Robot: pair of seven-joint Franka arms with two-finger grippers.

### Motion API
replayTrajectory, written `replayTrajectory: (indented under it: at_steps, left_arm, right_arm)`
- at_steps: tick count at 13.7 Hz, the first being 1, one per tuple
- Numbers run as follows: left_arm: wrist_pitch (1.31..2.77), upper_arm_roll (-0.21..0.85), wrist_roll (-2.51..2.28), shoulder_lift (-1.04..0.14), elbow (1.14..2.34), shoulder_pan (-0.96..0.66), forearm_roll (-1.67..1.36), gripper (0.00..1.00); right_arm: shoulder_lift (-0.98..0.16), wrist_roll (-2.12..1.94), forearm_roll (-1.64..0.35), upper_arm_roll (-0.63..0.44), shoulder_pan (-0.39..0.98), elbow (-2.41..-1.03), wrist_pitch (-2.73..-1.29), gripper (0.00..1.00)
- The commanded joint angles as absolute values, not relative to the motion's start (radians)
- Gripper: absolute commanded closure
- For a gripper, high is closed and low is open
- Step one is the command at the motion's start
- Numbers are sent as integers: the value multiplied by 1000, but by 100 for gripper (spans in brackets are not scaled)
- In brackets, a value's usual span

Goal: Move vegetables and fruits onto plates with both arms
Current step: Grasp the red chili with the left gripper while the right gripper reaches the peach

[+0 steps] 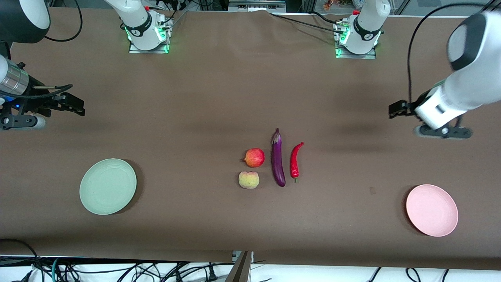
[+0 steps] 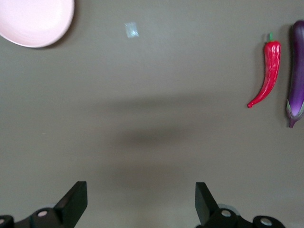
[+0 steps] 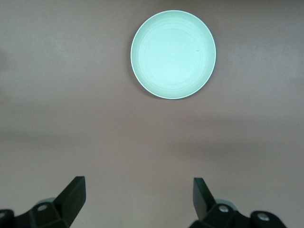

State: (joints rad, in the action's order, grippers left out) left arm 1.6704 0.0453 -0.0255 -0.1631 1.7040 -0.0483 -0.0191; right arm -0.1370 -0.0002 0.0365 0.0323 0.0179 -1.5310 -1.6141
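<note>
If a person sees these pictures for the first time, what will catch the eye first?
Four colourful items cluster mid-table: a purple eggplant between a red chili pepper and a pomegranate, with a peach nearer the camera. A green plate lies toward the right arm's end, a pink plate toward the left arm's.

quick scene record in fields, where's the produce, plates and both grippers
produce: pomegranate, peach, eggplant, chili grouped mid-table
peach: nearer the front camera than the pomegranate
green plate: bare, toward the right arm's end
pink plate: bare, toward the left arm's end
left gripper: open, over bare table, holding nothing
right gripper: open, over bare table, holding nothing
</note>
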Motion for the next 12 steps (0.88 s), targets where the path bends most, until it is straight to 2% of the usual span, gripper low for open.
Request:
replayTrajectory:
  at_steps: [1, 9, 12]
  left_arm:
    - [1737, 41, -92, -259, 1672, -103, -57, 0]
    - [2195, 41, -190, -540, 1660, -339, -54, 0]
    - [2273, 40, -193, -612, 1660, -392, -55, 0]
  right_arm:
    - [-138, -11, 18, 35, 9, -1520, -1614, 0]
    - [-218, -6, 20, 34, 12, -1520, -1651, 0]
    - [-256, 8, 17, 35, 15, -1522, -1715, 0]
